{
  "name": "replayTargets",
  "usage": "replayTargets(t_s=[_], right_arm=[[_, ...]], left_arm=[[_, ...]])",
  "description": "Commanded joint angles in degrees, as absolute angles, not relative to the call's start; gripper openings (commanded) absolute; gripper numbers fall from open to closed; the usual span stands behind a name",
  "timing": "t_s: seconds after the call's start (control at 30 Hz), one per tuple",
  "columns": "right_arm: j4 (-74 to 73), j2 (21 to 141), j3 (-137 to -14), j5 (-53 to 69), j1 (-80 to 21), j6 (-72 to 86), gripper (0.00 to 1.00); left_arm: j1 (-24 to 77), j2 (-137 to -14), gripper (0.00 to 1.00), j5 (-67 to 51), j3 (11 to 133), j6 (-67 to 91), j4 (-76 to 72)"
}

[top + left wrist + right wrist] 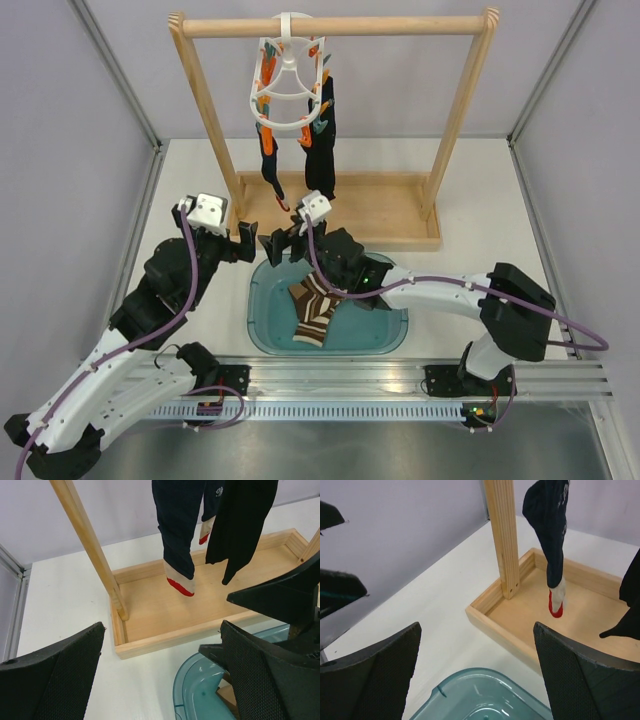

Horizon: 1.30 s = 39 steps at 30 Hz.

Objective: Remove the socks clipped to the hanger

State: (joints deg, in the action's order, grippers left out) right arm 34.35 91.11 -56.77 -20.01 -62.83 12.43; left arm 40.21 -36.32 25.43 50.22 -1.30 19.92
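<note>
Dark navy socks hang from white plastic ring hanger beyond teal plastic tub; left claw, right claw both spread near tub's far rim

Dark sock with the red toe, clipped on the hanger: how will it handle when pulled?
Probably floppy: the dark sock hangs limp and creased, so it should stretch and fold rather than hold shape. Likely light, so a tug may swing the hanger, which dangles by one hook from the rail, before the clip lets go.

Top view high, looking down, wrist views low, close, both showing wooden base, red-toed sock
</note>
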Motion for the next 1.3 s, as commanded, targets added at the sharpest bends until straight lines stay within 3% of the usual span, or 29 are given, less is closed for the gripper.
replayTargets(t_s=[0.0,0.9,0.97,1.1,1.27], right_arm=[[40.3,93.7,-60.8,-21.7,-62.8,8.8,0.96],[46.0,107.9,-75.9,-26.0,-61.4,-4.5,0.95],[46.4,108.5,-76.2,-26.7,-61.2,-5.3,0.91],[47.3,109.9,-76.8,-27.1,-60.5,-6.4,0.72],[47.4,110.9,-77.5,-27.4,-60.0,-7.5,0.57]], left_arm=[[39.8,-35.9,1.00,25.6,49.7,0.2,17.8],[38.8,-36.3,1.00,23.9,49.1,0.7,17.5],[38.7,-36.2,1.00,23.7,49.1,0.8,17.4],[38.6,-36.1,1.00,23.6,49.1,0.8,17.5],[38.5,-35.9,1.00,23.6,49.0,0.8,17.3]])
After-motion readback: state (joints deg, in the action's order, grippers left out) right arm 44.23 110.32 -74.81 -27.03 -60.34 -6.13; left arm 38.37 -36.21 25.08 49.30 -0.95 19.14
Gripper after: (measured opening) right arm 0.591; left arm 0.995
